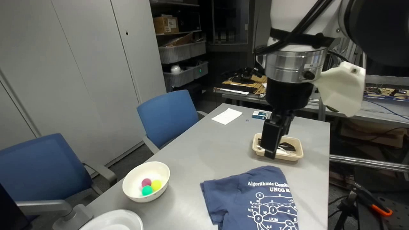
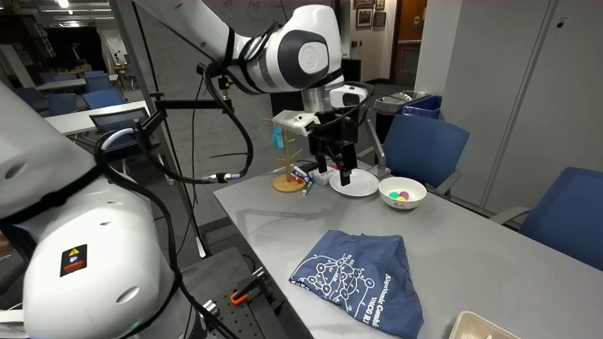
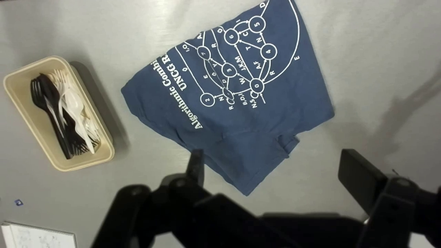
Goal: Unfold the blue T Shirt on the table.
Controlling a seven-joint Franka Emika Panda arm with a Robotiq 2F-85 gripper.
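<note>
The blue T-shirt (image 1: 236,191) lies folded over on the grey table (image 1: 198,150), with white lettering and a diagram of circles facing up. It also shows in an exterior view (image 2: 377,263) and in the wrist view (image 3: 293,113). There a sleeve-like corner points toward the jaws, with a small fold at its edge. My gripper (image 3: 272,162) is open and empty, with its fingers wide apart. It hovers above the table, apart from the shirt, and also shows in both exterior views (image 1: 271,150) (image 2: 335,175). The shirt's underside layers are hidden.
A beige tray (image 3: 41,137) of black and white cutlery stands beside the shirt. A bowl (image 2: 403,202) with coloured balls, a white plate (image 2: 355,188), markers (image 2: 301,176) and a wooden stand (image 2: 288,183) are on the table. A notepad (image 1: 227,116) and small box (image 1: 260,115) lie farther along.
</note>
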